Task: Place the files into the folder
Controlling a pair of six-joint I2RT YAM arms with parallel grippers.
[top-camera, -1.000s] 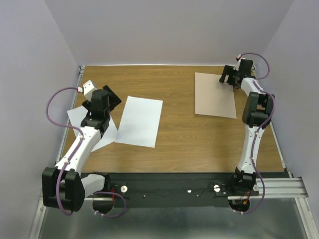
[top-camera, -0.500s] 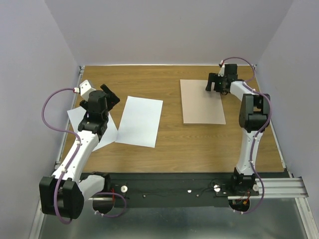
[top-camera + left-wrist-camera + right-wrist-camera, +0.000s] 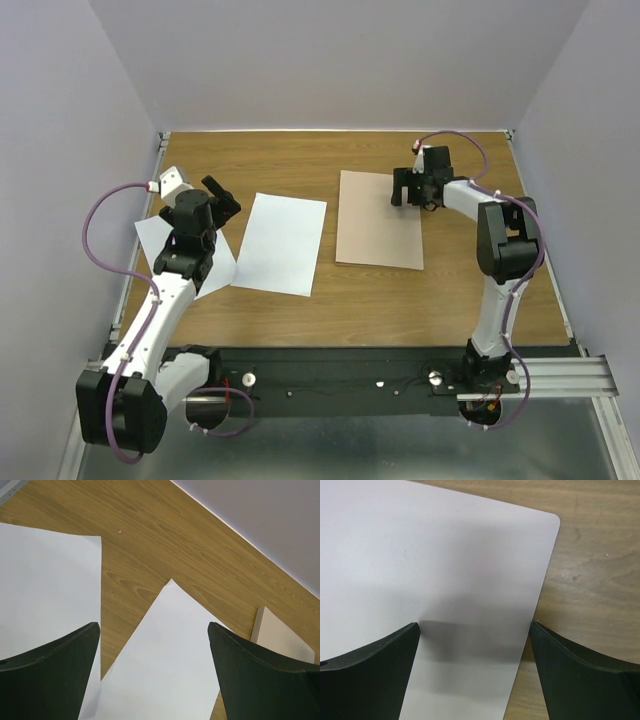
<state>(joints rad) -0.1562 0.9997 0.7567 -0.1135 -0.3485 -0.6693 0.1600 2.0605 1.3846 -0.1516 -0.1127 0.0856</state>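
Note:
The folder (image 3: 378,220) is a closed tan cardboard sheet lying flat at mid-table. My right gripper (image 3: 408,190) is open, low over its far right corner. In the right wrist view the folder (image 3: 445,565) looks pale; one finger is over it, the other over bare wood past its edge. Two white files lie on the left: one (image 3: 281,243) beside the folder, one (image 3: 157,238) partly under my left arm. My left gripper (image 3: 222,200) is open and empty above them. The left wrist view shows both files (image 3: 45,580) (image 3: 175,670) and a folder corner (image 3: 280,637).
The wooden table (image 3: 300,160) is walled by grey panels at the back and sides. A black rail (image 3: 350,375) with the arm bases runs along the near edge.
The folder has slid left from the far right corner toward the table's middle, together with my right gripper. My left arm has shifted slightly left.

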